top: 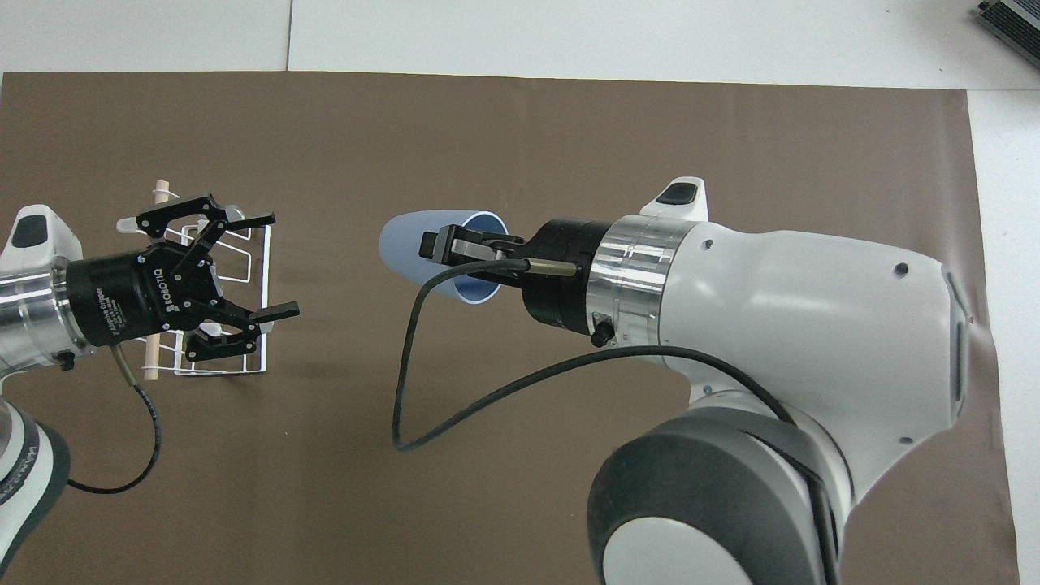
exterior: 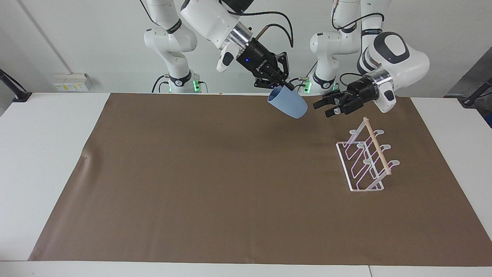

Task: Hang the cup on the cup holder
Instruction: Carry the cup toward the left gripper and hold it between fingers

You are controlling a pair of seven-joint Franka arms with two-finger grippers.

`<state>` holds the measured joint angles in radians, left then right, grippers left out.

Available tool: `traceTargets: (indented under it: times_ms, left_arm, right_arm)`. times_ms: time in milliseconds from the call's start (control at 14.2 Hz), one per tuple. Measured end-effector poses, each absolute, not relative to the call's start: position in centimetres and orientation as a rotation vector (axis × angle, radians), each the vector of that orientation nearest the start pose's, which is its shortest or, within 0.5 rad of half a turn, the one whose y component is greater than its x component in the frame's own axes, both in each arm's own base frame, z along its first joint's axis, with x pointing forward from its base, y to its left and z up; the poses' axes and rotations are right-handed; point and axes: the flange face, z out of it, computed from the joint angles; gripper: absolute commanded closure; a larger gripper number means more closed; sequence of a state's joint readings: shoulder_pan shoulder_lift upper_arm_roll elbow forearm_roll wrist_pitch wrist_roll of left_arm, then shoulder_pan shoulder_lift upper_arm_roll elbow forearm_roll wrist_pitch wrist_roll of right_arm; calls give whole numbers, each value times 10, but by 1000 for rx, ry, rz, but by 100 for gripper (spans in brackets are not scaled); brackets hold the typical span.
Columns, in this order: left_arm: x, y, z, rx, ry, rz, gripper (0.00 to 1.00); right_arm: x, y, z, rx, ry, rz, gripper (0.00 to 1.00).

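Observation:
My right gripper (exterior: pixel 286 87) is shut on the rim of the light blue cup (exterior: pixel 289 104), one finger inside it and one outside. It holds the cup tilted in the air over the brown mat; in the overhead view the right gripper (top: pixel 435 248) and cup (top: pixel 406 248) lie on their side. My left gripper (exterior: pixel 323 109) is open and empty in the air, a short way from the cup's base. In the overhead view the left gripper (top: pixel 284 263) covers part of the white wire cup holder (top: pixel 266 260). The cup holder (exterior: pixel 378 150) stands on the mat toward the left arm's end.
A brown mat (exterior: pixel 215 184) covers most of the white table (exterior: pixel 46 154). The right arm's cable (top: pixel 406 390) loops below its wrist. A dark box (top: pixel 1011 20) lies at the table corner farthest from the robots.

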<state>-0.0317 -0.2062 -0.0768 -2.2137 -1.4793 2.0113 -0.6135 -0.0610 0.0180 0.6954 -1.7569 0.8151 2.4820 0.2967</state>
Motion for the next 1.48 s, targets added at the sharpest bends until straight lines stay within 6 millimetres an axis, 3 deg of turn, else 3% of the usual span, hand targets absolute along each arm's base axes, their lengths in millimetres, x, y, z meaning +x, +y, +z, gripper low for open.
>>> traceTargets:
  times_ms: [283,565,1484]
  left_arm:
    - [501,-120,514,1489,1088,-505,0]
    - [496,-138,516,1496,1086,-551,0]
    - [487,-142,534,1471,1107,-585,0]
  right_arm:
    - [493,370,626,-2168,152,-295,100]
    - [487,378,626,-2158,143,-275,100]
    - [488,377,631,-2129,169,-260,100]
